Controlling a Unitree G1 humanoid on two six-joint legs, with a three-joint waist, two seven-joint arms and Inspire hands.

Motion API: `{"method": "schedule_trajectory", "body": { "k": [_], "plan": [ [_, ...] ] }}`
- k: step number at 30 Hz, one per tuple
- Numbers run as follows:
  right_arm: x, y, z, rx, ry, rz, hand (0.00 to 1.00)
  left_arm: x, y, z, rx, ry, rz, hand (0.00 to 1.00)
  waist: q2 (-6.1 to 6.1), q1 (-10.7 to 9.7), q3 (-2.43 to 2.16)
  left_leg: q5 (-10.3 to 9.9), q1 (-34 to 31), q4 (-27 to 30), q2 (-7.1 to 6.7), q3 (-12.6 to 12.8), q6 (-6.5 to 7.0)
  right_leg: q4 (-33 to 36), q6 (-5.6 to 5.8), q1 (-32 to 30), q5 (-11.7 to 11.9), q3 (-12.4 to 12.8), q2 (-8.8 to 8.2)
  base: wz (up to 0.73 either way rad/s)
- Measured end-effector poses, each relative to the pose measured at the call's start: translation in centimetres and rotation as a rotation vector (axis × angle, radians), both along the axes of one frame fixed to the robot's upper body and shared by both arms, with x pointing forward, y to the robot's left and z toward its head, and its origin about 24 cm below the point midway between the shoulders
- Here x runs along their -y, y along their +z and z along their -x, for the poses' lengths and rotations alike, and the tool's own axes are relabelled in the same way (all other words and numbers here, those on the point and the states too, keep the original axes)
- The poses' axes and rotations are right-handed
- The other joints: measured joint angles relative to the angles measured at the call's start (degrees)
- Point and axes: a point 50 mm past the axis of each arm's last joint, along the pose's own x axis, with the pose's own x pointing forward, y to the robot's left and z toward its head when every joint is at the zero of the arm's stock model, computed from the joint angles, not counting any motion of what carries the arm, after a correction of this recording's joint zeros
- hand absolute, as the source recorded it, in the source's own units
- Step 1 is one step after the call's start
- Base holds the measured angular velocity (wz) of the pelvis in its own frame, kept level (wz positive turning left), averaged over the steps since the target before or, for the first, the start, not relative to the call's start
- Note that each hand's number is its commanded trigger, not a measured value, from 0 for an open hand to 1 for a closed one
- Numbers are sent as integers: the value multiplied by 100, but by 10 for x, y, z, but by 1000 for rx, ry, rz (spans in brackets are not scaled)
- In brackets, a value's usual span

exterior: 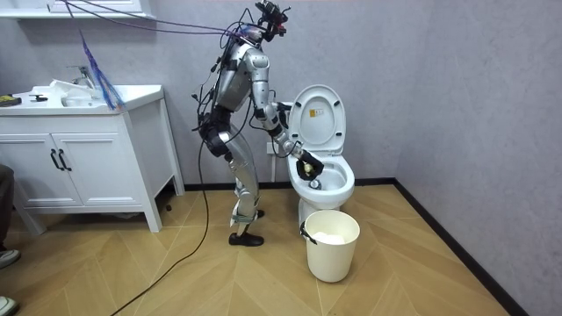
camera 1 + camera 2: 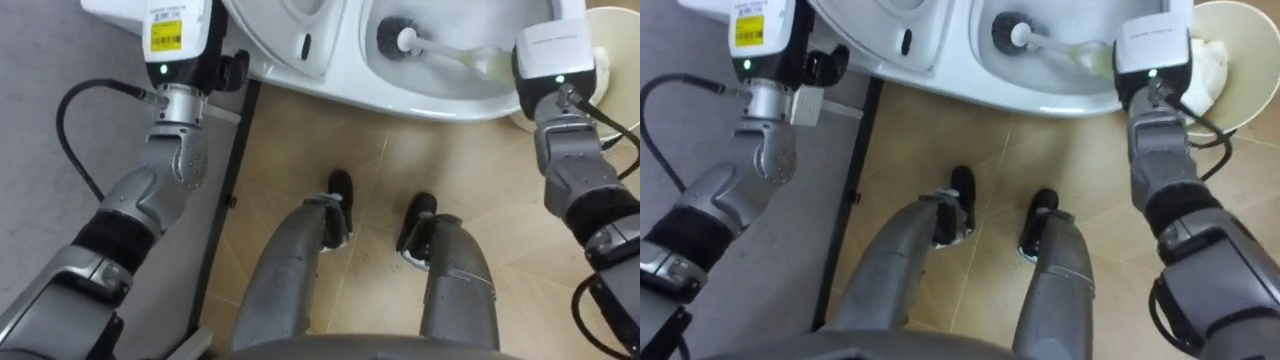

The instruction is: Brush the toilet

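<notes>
Right robot hand (image 1: 307, 164) over one toilet (image 2: 430, 100), can't tell its grip; one brush (image 2: 440, 48) lies sideways, head pointing frame-left.

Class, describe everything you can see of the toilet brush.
The toilet brush has a round, dark bristle head on a straight white handle that looks plastic. It lies inside the white toilet bowl, head toward the bowl's left side, handle running right toward the right hand, its far end hidden behind the wrist. Whether the head touches the bowl is unclear.
</notes>
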Motion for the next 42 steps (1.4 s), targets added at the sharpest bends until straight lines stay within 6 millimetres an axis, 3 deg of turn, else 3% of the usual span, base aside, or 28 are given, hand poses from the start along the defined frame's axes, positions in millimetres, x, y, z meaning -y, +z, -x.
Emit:
{"method": "schedule_trajectory", "body": {
  "k": [4,8,14,16,18,20,22,25,30,33,35,37,42],
  "plan": [
    [-6,-5,10,-44,-1,-54,100,-2,-2,3,-4,-12,15,0,21,-157,-19,-8,113,-103,33,14,-30,-141,-10,136,21,-3,52,-5],
    [-2,-12,14,-88,-36,-82,100,-1,-3,4,-5,-30,40,0,19,-162,-18,-8,168,-51,43,41,-30,-146,-10,196,21,43,61,-6],
    [31,-6,4,-104,-98,-67,100,-4,0,1,2,-30,18,0,-44,-110,14,-6,182,-3,-6,36,-27,45,-4,152,-27,49,-20,5],
    [47,-1,2,-96,-132,-81,100,-8,5,-2,18,-24,-2,0,-261,-83,41,-5,150,16,-152,42,-23,350,12,-42,-180,120,-203,19],
    [53,8,-4,-76,-143,-85,100,-12,9,-4,25,-8,-22,0,-403,-80,40,18,57,39,-173,44,-1,460,9,-175,-192,122,-261,10],
    [59,21,-12,-18,-155,-87,100,-13,10,-6,27,5,-33,0,-557,-143,101,25,13,169,-176,35,13,590,25,-200,-221,129,-308,9],
    [61,35,-20,48,-151,-88,100,-13,13,-8,37,7,-41,0,-687,-164,104,30,-18,215,-222,25,23,676,33,-244,-244,131,-368,5],
    [63,57,-31,143,-120,-47,100,-11,16,-11,43,-1,-62,0,-746,-199,107,58,-35,219,-231,18,73,679,64,-246,-223,121,-383,5],
    [43,50,-34,132,-42,-9,100,-8,15,-14,19,-5,-60,0,-703,-111,108,46,6,206,-234,6,104,635,71,-176,-179,76,-384,-1],
    [35,32,-26,65,6,67,100,0,12,-13,-1,-25,-48,0,-523,4,109,48,58,117,-259,-58,102,508,75,-51,-162,-23,-365,6],
    [39,21,-17,20,-18,95,100,2,11,-13,-11,-37,-52,0,-296,75,112,48,58,109,-251,-130,100,417,95,5,-145,-70,-341,13],
    [41,13,-10,-4,-38,104,100,3,9,-12,-15,-40,-55,0,-172,136,105,49,83,52,-246,-117,99,358,103,15,-134,-62,-336,0],
    [43,2,-2,-32,-112,31,100,9,4,-11,-36,-30,-11,0,-3,162,98,54,199,-88,-256,-37,88,226,101,109,-133,-32,-279,-4]
  ]
}}
